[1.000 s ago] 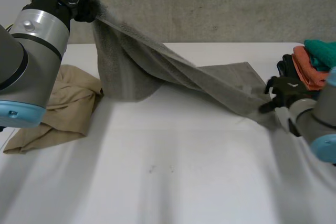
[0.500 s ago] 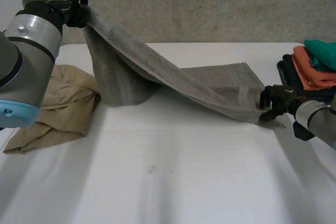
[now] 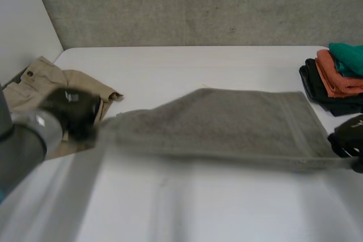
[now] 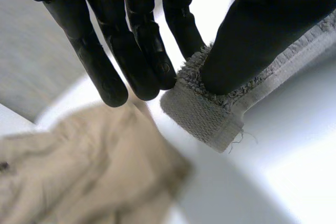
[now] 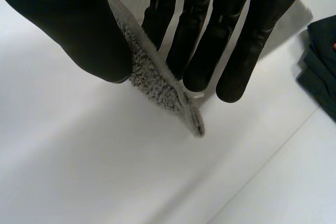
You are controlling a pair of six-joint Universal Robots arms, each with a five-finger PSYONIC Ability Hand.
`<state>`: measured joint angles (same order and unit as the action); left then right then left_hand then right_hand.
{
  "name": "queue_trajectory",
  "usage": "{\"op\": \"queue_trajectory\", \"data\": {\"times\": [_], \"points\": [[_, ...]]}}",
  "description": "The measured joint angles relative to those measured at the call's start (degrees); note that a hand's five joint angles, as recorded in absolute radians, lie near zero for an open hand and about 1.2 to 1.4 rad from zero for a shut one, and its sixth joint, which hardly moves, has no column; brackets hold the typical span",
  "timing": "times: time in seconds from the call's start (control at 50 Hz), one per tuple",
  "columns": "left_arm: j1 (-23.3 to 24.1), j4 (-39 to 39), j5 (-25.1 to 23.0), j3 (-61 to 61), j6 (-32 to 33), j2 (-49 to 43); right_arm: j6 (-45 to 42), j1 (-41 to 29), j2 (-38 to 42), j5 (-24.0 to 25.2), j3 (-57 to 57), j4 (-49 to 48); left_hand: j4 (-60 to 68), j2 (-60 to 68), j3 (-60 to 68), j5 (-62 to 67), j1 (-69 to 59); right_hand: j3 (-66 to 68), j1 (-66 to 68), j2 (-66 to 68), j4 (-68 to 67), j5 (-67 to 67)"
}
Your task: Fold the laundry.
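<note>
A grey towel is stretched flat and low over the middle of the white table, held between both hands. My left hand pinches its near left corner between thumb and straight fingers, just beside the tan garment. My right hand pinches the near right corner of the towel between thumb and fingers, a little above the table.
A crumpled tan garment lies at the left side of the table, also under my left hand. A stack of folded clothes, black, orange and teal, sits at the right edge, with its dark edge near my right hand.
My left hand swung down from high at the back left to near the table, drawing the towel taut and flat. My right hand closed on the towel's right corner and moved right.
</note>
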<state>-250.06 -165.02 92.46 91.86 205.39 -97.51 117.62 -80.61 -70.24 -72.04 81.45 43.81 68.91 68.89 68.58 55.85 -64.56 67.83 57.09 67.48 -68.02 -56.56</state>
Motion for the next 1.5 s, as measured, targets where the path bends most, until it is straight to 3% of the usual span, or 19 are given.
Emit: {"op": "queue_trajectory", "data": {"times": [0.14, 0.32, 0.44, 0.56, 0.6, 0.66, 0.72, 0.84, 1.02, 1.24, 1.4, 1.5], "points": [[1.7, 4.2, -0.5, 12.9, 12.1, 6.8, -3.5, 3.7, -10.1, 2.5, 7.5, 2.3, 0.0, 0.0, 0.0, 0.0, 0.0, 0.0, 0.0, 0.0, 0.0, 0.0], [2.7, 0.5, -0.9, 13.0, 13.3, 4.8, -3.7, 4.2, -8.5, 4.4, 6.4, -0.8, 0.0, 0.0, 0.0, 0.0, 0.0, 0.0, 0.0, 0.0, 0.0, 0.0], [2.7, -12.6, 0.0, 2.1, 13.0, -8.3, 5.6, -1.8, 1.5, 3.5, -2.1, -12.8, 0.0, 0.0, 0.0, 0.0, 0.0, 0.0, 0.0, 0.0, 0.0, 0.0], [2.4, -24.1, 3.6, -17.8, 13.5, -20.2, 13.5, -9.2, 10.2, -1.9, -17.9, -25.1, 0.0, 0.0, 0.0, 0.0, 0.0, 0.0, 0.0, 0.0, 0.0, 0.0], [2.4, -25.4, 4.1, -21.0, 13.6, -21.4, 14.4, -10.4, 11.1, -3.0, -21.0, -27.2, 0.0, 0.0, 0.0, 0.0, 0.0, 0.0, 0.0, 0.0, 0.0, 0.0], [2.1, -32.8, 5.2, -36.1, 13.9, -25.3, 18.1, -14.4, 12.9, -6.9, -32.8, -40.2, 0.0, 0.0, 0.0, 0.0, 0.0, 0.0, 0.0, 0.0, 0.0, 0.0], [1.9, -38.0, 5.3, -43.2, 13.9, -26.2, 20.3, -15.7, 12.5, -8.5, -37.6, -50.1, 0.0, 0.0, 0.0, 0.0, 0.0, 0.0, 0.0, 0.0, 0.0, 0.0], [1.8, -44.5, 5.3, -47.8, 13.8, -26.0, 23.3, -16.3, 10.3, -10.2, -39.7, -61.9, 0.0, 0.0, 0.0, 0.0, 0.0, 0.0, 0.0, 0.0, 0.0, 0.0], [1.4, -44.5, 5.1, -35.0, 12.5, -21.4, 23.9, -16.1, 9.2, -9.1, -32.0, -61.7, 0.0, 0.0, 0.0, 0.0, 0.0, 0.0, 0.0, 0.0, 0.0, -0.3], [1.4, -44.8, 4.2, -12.3, 9.8, -19.2, 23.6, -15.6, 9.2, -3.3, -9.9, -57.7, 0.0, 0.0, 0.0, 0.0, 0.0, 0.0, 0.0, 0.0, 0.0, -0.3], [1.5, -40.7, 2.7, 1.8, 9.6, -18.2, 22.0, -13.7, 8.8, 0.5, 1.5, -44.9, 0.0, 0.0, 0.0, 0.0, 0.0, 0.0, 0.0, 0.0, 0.0, -0.3], [1.5, -28.8, 2.6, 9.0, 10.0, -11.5, 16.1, -9.3, 4.7, 1.2, 5.5, -30.6, 0.0, 0.0, 0.0, 0.0, 0.0, 0.0, 0.0, 0.0, 0.0, -0.3]]}}
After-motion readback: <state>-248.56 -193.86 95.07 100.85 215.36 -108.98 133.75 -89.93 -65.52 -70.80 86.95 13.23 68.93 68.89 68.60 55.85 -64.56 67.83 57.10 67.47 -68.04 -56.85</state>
